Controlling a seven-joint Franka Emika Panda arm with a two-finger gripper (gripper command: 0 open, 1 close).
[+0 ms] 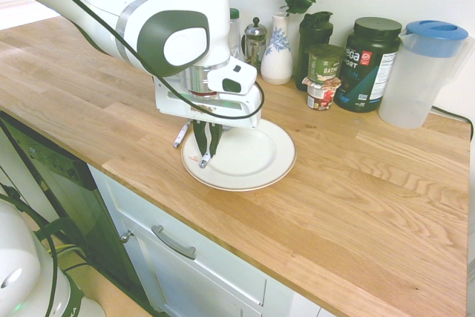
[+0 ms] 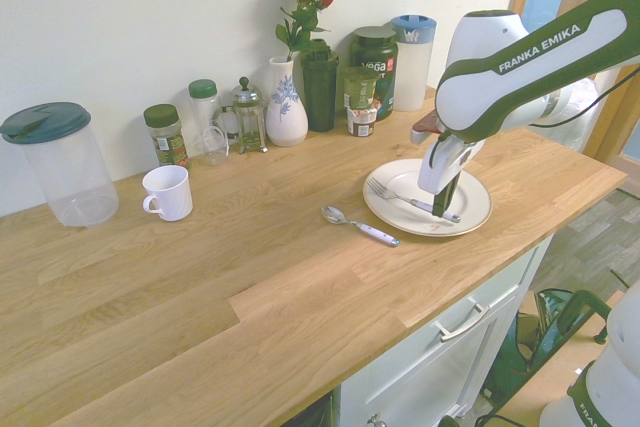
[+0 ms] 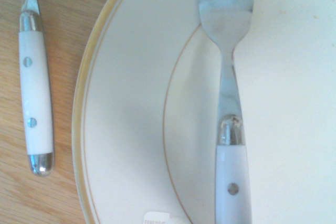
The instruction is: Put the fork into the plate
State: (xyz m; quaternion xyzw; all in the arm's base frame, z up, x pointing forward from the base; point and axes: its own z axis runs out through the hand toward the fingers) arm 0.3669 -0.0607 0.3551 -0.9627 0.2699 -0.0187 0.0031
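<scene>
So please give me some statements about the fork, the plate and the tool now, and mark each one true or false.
1. The fork is over the plate, its tines pointing away from the tool. True.
2. The tool is wide open. False: it is shut on the fork's handle.
3. The spoon lies on the plate. False: it lies on the counter beside the plate.
4. The white mug stands on the counter, apart from the plate. True.
5. The vase holds yellow tulips. False: it holds red roses.
</scene>
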